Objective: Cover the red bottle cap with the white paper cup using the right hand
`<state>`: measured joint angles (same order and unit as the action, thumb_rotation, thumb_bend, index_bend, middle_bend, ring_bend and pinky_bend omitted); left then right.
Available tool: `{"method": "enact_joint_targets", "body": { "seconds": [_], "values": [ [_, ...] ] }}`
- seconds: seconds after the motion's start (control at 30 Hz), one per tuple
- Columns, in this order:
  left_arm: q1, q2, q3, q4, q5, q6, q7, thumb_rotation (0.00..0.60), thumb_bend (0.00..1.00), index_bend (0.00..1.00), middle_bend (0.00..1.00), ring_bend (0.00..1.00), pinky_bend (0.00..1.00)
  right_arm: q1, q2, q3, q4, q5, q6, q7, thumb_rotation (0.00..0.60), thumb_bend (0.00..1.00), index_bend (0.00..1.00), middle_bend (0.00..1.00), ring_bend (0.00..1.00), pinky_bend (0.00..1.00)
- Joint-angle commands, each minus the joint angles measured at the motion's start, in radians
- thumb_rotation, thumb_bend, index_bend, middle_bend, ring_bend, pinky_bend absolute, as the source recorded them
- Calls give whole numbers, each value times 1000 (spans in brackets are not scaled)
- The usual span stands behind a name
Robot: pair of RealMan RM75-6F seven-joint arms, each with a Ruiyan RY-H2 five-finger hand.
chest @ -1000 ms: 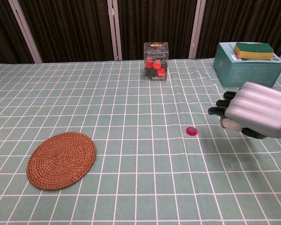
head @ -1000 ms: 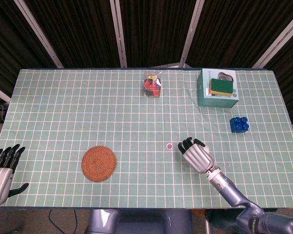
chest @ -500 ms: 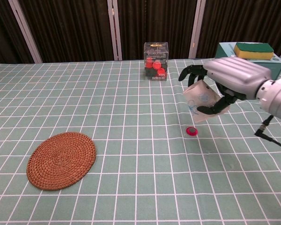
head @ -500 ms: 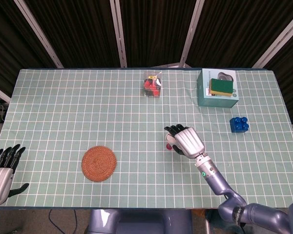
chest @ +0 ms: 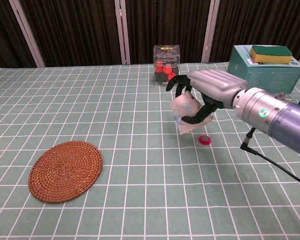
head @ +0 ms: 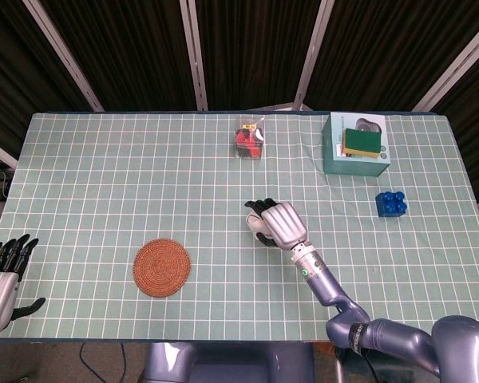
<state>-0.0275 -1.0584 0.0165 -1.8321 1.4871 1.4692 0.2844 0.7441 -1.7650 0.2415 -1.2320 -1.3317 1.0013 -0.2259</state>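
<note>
**A:** Where's the red bottle cap (chest: 204,140)?

**B:** Flat on the green checked tablecloth (chest: 140,200), near the middle and uncovered. The head view hides it behind the arm; only the chest view shows it.

**A:** And the white paper cup (chest: 184,114)?

**B:** Held in the air by the right hand (chest: 202,92), fingers (chest: 195,119) wrapped round its side. It hangs tilted, just left of the cap and above it, not touching the cloth.

**A:** So which step is this?

**B:** I'd call it the carry, with the placing not yet done. The cup isn't over the cap.

**A:** What does the next move need?

**B:** By my reading, a small shift to the right so the mouth centres over the cap, the cup turned mouth-down and level, then a straight lowering before the fingers let go.

**A:** The left hand (head: 0,279)?

**B:** At the table's near-left corner, fingers apart, holding nothing. Well apart sit the woven coaster (chest: 65,170) and the clear box of red pieces (chest: 166,65).
</note>
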Motion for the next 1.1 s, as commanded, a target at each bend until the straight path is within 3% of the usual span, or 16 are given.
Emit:
{"method": "enact_joint_targets", "body": {
  "seconds": [0.03,0.23,0.5,1.1],
  "values": [
    [-1,0,-1,1,-5,-2,-1,600,0,0,0,0,0,4,-8,-2,14,6,-3,2,600,342,230,427,292,597],
    [-2,0,0,-1,-7,-4,3,600,0,0,0,0,0,2,-2,-12,20,11,-9,20,600,325,229,422,244,524],
    [1,2,3,-4,-2,3,3,600,0,0,0,0,0,-4,47,-30,-18,30,-59,68,600,285,204,233,86,379],
    [5,4,11,-12,15,11,5,600,0,0,0,0,0,-53,157,-101,-119,-15,-38,103,600,274,138,175,61,333]
  ]
}}
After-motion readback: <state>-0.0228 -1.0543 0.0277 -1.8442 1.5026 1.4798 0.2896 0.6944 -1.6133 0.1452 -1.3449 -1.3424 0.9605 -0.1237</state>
